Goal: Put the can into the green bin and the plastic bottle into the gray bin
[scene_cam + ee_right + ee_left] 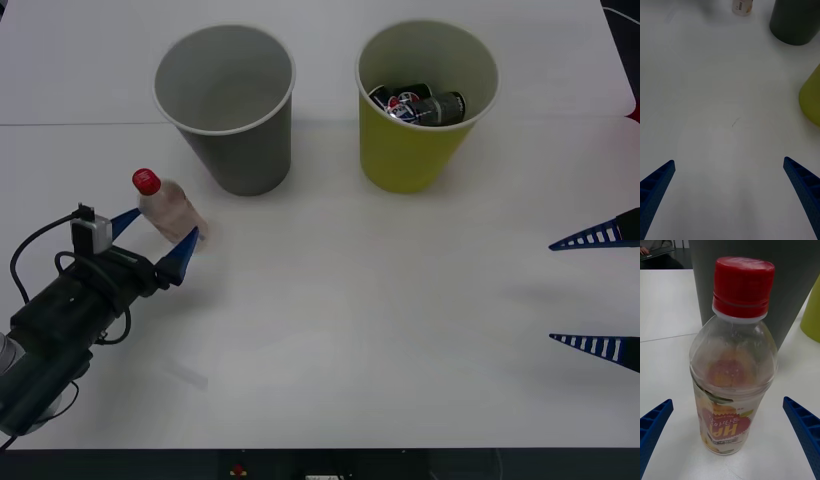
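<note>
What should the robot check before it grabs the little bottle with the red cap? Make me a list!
1. Is the plastic bottle standing up between the left gripper's fingers? Ok: it stands on the table, a finger on each side.
2. Are the fingers open enough? Ok: the left wrist view shows space on both sides of the bottle.
3. Is the gray bin ready? Ok: it stands upright, open, nothing seen inside.
4. Is the can already away? Ok: a can lies inside the yellow-green bin.
5. Is the right gripper out of the way? Ok: it is open, far over on the robot's right.
6. Is the cap screwed tight? Cannot tell.
</note>
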